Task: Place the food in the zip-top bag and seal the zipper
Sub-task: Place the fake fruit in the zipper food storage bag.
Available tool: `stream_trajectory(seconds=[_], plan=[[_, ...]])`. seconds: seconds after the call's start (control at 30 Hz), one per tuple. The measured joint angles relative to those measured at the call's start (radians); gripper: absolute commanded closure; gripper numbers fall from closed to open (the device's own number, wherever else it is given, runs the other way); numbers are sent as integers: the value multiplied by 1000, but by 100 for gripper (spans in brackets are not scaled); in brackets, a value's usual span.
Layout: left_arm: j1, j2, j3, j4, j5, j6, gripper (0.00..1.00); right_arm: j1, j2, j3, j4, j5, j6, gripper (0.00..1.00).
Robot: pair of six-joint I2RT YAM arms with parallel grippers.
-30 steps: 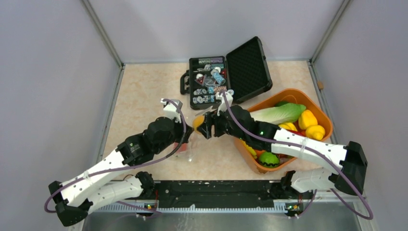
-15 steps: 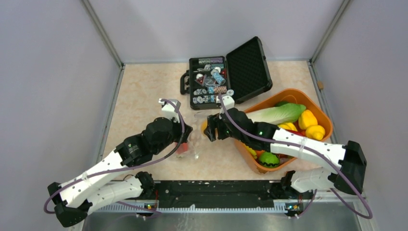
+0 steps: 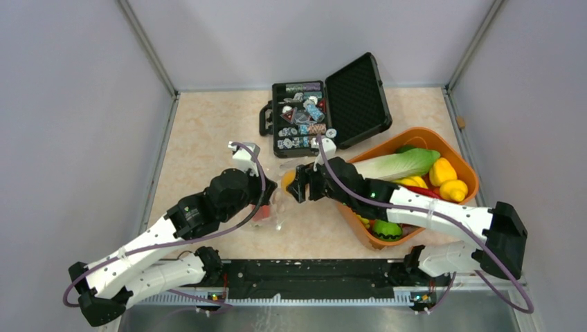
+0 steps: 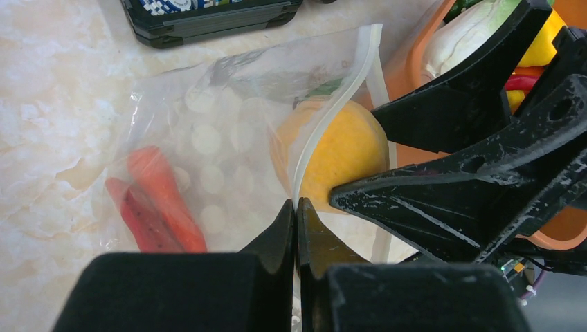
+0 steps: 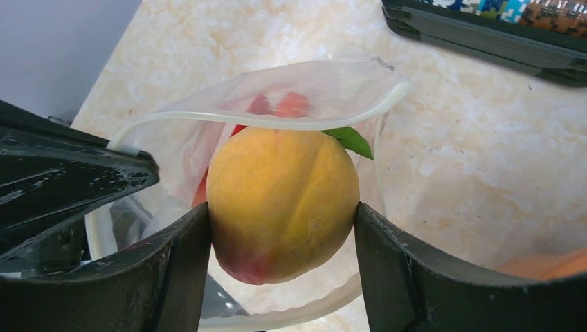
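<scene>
Left gripper (image 4: 296, 207): fingers pressed together, pinching the zipper (image 4: 332, 111) on one lip of the zip-top bag (image 4: 201, 131) and holding that lip up so the mouth gapes. Left arm has barely shifted over the last second.

Already in the bag, at its closed end: two red-orange food pieces (image 4: 163, 200), lying side by side and touching.

At the bag mouth: the peach (image 4: 339, 149), clamped on both sides by the right gripper (image 5: 280, 211). From the right wrist view one lip arcs over the peach and the other runs under it.

Change: half a second ago the right gripper sat slightly back from the bag; now it has nudged in again, and the peach is level with the mouth. Reads as a re-aim, not a drop. Peach not released, insertion under way.

Beyond the bag on the right arm's side: the orange tub (image 3: 415, 131), more food in it. So several loads likely remain, and the zipper isn't sealed.

Behind the bag: open black case (image 3: 360, 97), not involved.
</scene>
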Motion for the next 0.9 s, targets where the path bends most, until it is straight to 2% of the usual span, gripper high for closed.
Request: stream_trajectory(seconds=[0.17, 0.37, 0.4, 0.5, 0.7, 0.9], plan=[[0, 0, 0, 0, 3, 0, 100, 0, 4, 0, -2, 55, 27, 68], [0, 0, 0, 0, 3, 0, 100, 0, -16, -58, 98, 80, 81, 64], [0, 0, 0, 0, 3, 0, 100, 0, -16, -58, 105, 84, 88, 63], [0, 0, 0, 1, 5, 0, 100, 0, -16, -57, 121, 103, 115, 49], [0, 0, 14, 0, 5, 0, 100, 0, -16, -57, 174, 119, 160, 44], [0, -3, 23, -2, -6, -1, 100, 0, -16, -57, 186, 99, 176, 27]])
